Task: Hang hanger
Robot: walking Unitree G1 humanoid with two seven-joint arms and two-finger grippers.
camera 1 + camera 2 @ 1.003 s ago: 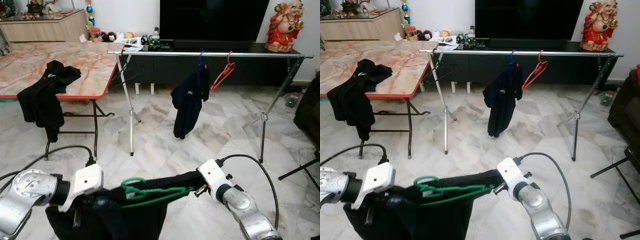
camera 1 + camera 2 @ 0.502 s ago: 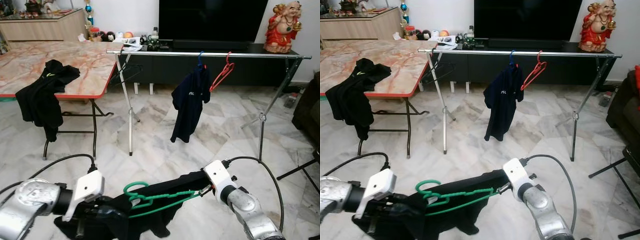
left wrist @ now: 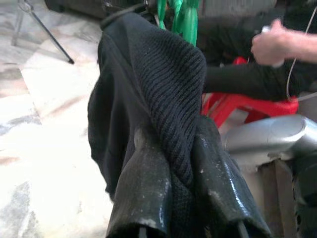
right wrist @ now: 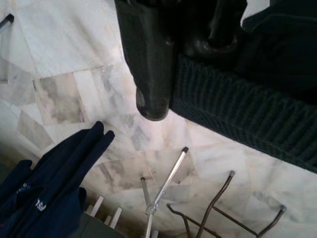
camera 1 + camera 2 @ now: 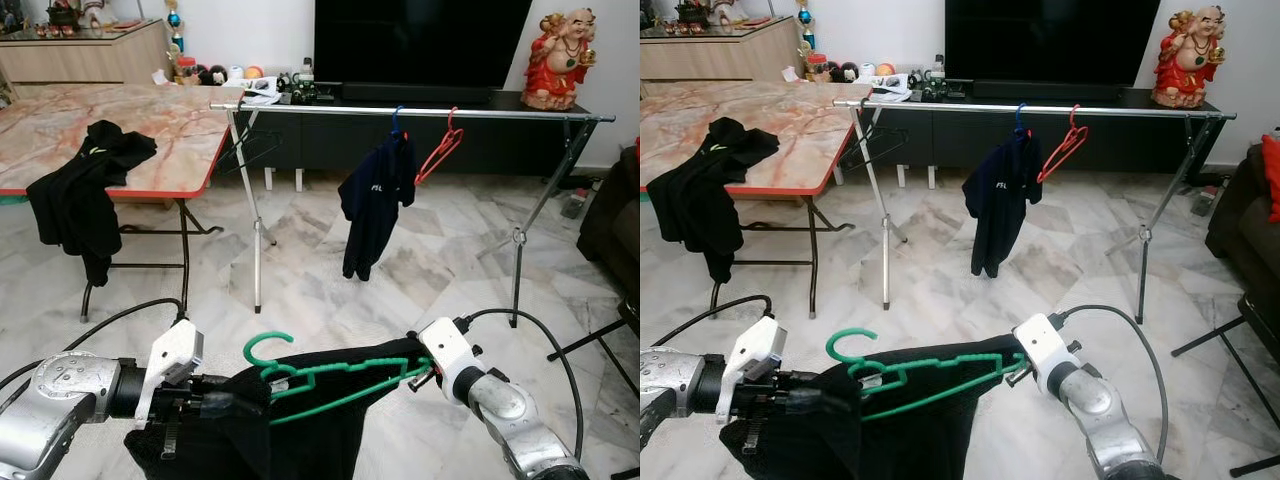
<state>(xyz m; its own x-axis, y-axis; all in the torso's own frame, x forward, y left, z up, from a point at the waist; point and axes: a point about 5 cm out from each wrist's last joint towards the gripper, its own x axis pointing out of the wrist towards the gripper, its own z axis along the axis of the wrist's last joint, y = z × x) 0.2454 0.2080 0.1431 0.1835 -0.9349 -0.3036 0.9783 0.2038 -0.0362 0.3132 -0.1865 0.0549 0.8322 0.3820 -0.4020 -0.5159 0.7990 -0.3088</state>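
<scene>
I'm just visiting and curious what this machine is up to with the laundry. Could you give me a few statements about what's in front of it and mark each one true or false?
1. The green hanger carries a black garment. True.
2. The left end effector is shut on that garment. True: its fingers pinch the knit cloth.
3. The metal drying rack holds nothing. False: a navy shirt and a bare red hanger hang on it.
4. The green hanger is already hooked on the rack. False: it is held low between both arms, well short of the rack.
5. A black garment is draped over the marble-top table's edge. True.
</scene>
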